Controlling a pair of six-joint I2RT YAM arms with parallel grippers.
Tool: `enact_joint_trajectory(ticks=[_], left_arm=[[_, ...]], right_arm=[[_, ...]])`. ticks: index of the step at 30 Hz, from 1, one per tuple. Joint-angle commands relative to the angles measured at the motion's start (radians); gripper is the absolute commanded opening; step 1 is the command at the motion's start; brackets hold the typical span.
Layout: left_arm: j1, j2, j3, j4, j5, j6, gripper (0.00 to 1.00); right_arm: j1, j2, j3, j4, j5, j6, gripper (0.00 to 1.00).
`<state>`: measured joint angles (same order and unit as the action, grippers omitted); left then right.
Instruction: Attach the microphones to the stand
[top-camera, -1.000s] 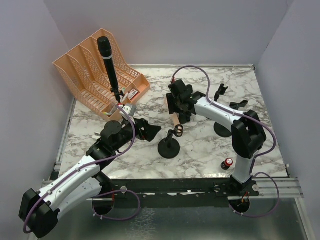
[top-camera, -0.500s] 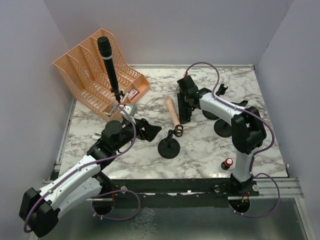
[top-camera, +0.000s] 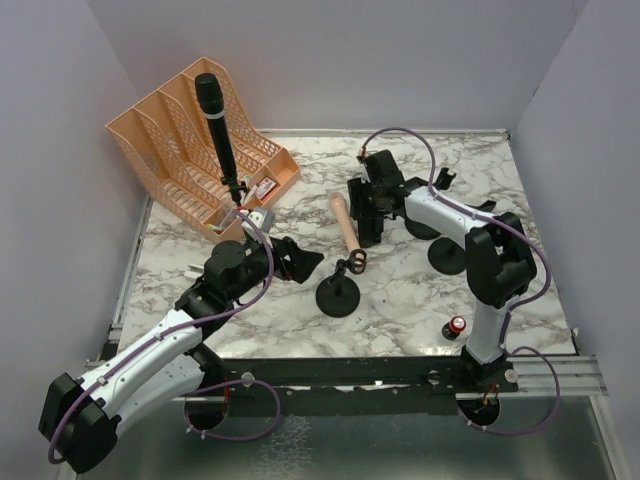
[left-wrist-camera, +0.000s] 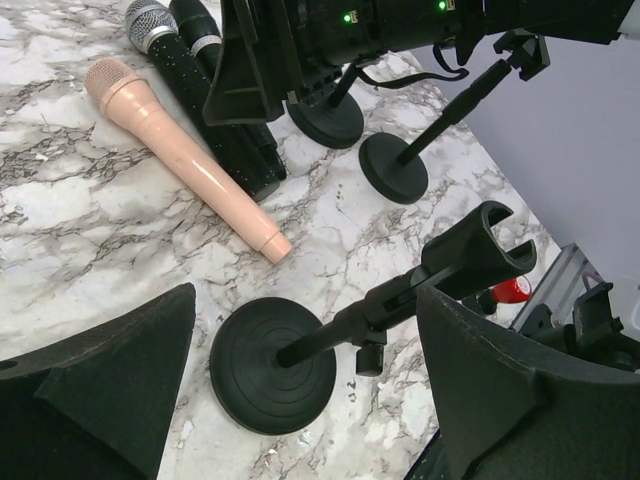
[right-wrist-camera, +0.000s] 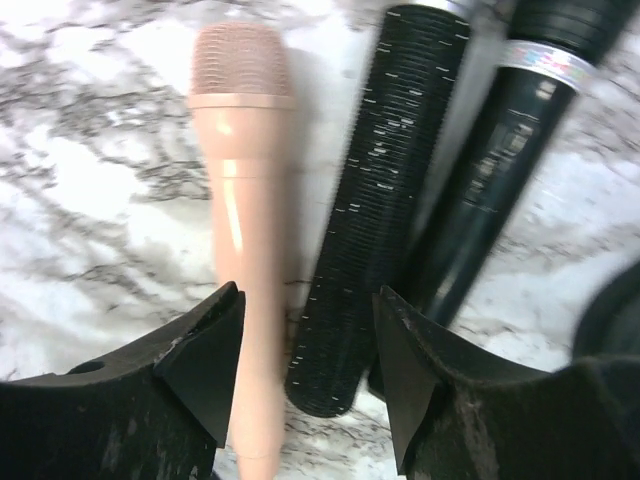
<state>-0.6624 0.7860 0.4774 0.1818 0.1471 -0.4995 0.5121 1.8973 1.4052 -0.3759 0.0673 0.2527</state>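
Note:
A peach-pink microphone (top-camera: 345, 222) lies on the marble table, also in the right wrist view (right-wrist-camera: 240, 220) and the left wrist view (left-wrist-camera: 185, 160). Beside it lie a black microphone with a silver mesh head (left-wrist-camera: 230, 130) and an all-black microphone (right-wrist-camera: 500, 150). My right gripper (top-camera: 368, 232) is open just above them, its jaws astride the tail of the silver-headed microphone (right-wrist-camera: 385, 200). Another black microphone (top-camera: 218, 130) is held up by a stand in front of the orange organizer. My left gripper (top-camera: 300, 262) is open and empty beside a black stand (top-camera: 338, 290) with a clip (left-wrist-camera: 480, 250).
An orange file organizer (top-camera: 170, 150) stands at the back left. Two more black stands (top-camera: 445, 255) (left-wrist-camera: 390, 168) are at the right. A small red-topped battery (top-camera: 457, 326) lies near the front right edge.
My right gripper has moved right, off the peach-pink microphone and over the black ones, leaving the peach one uncovered. The left arm has not moved.

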Motion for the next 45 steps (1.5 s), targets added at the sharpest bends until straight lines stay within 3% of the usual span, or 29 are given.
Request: enact_joint_trajectory(ticks=[1,10,20,25,27,31,45], left_arm=[[-0.002,0.014,-0.009,0.026,0.0,-0.008,0.89],[-0.001,0.005,-0.002,0.012,-0.002,-0.015,0.89],[-0.002,0.005,0.002,0.008,-0.008,-0.015,0.89],[-0.001,0.002,0.007,0.007,-0.01,-0.007,0.89],[-0.002,0.001,0.01,0.007,-0.013,-0.004,0.9],[-0.001,0.002,0.023,0.007,-0.016,-0.002,0.9],[-0.003,0.09,0.15,0.096,0.052,-0.072,0.9]], right_arm=[[0.027,0.022,0.034,0.024,-0.192,-0.094,0.59],[0.053,0.169,0.161,-0.072,-0.143,-0.123,0.59],[0.074,0.284,0.268,-0.159,-0.106,-0.136,0.49],[0.083,0.284,0.271,-0.148,-0.033,-0.137,0.35],[0.088,0.25,0.246,-0.108,-0.015,-0.141,0.28],[0.091,0.098,0.11,0.073,-0.017,-0.143,0.26],[0.091,-0.501,-0.315,0.599,-0.121,0.02,0.25]])
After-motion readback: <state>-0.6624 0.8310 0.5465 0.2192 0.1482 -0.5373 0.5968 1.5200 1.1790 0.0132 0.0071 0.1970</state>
